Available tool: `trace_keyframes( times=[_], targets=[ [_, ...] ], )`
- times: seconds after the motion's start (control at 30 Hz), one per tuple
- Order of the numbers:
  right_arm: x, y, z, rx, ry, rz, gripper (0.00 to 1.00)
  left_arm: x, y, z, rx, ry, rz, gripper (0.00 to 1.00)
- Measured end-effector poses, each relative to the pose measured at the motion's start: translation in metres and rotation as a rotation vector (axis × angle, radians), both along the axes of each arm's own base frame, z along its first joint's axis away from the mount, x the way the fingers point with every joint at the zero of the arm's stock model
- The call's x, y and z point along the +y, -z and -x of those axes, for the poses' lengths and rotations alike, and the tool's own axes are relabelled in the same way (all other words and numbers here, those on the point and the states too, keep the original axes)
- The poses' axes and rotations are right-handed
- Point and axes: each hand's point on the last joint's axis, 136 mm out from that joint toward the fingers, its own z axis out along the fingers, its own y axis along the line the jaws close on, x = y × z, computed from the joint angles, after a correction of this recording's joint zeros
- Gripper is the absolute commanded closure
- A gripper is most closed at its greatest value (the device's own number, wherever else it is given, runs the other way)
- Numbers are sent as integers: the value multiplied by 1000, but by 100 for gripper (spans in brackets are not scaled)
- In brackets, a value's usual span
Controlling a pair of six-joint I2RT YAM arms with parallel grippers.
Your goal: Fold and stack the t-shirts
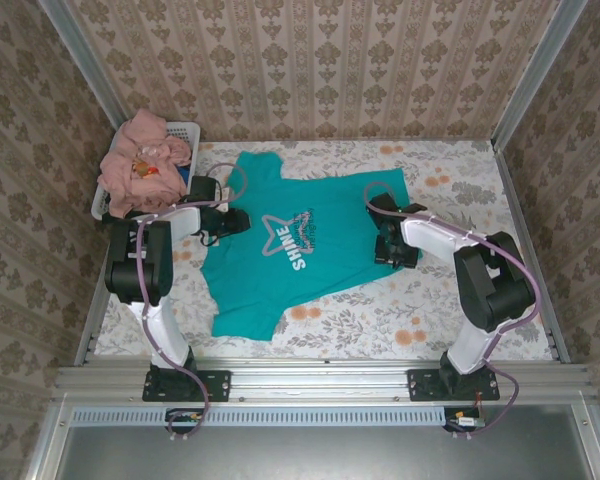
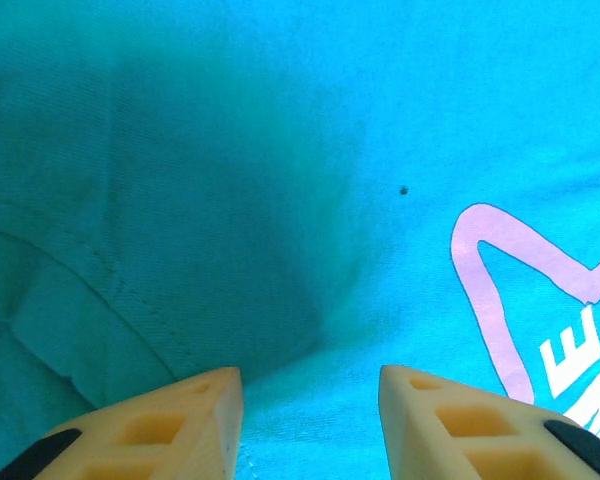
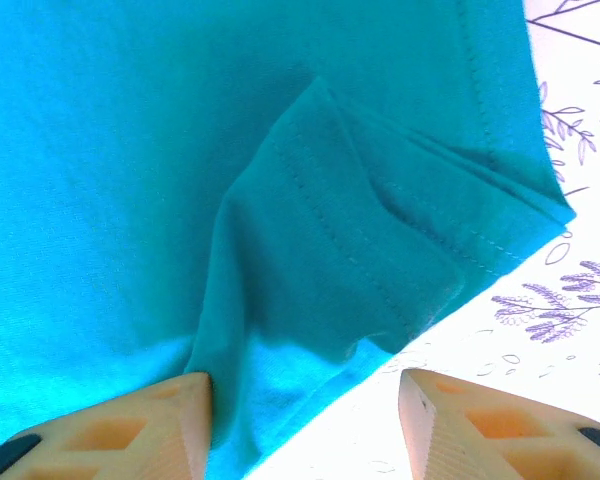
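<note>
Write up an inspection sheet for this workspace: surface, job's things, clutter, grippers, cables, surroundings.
Surface: floral tablecloth, lying flat.
Job's things: teal t-shirt spread out, print up, unfolded; pink shirts heaped in a white basket at the far left corner.
Clutter: nothing seen.
Grippers: left gripper jaws apart, over the shirt beside the star print; right gripper jaws apart, astride a folded-over corner at the shirt's edge.
Cables: purple cables run along both arms, clear of the cloth.
Surroundings: patterned walls on three sides; metal rail at the near edge.
</note>
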Motion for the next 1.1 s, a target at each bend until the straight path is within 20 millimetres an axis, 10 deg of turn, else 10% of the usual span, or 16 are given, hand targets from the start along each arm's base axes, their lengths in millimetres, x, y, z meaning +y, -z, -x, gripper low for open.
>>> trace_keyframes(
  times=[0.63, 0.97, 1.1],
  targets=[
    [-4, -26, -2, -67, 1, -13, 97, 1, 0, 0, 2, 0, 12, 58],
    [-36, -62, 105, -63, 76, 19, 60, 8, 0, -4, 0, -15, 27, 58],
    [-40, -76, 113, -118, 77, -4, 45, 8, 0, -4, -1, -13, 35, 58]
  ],
)
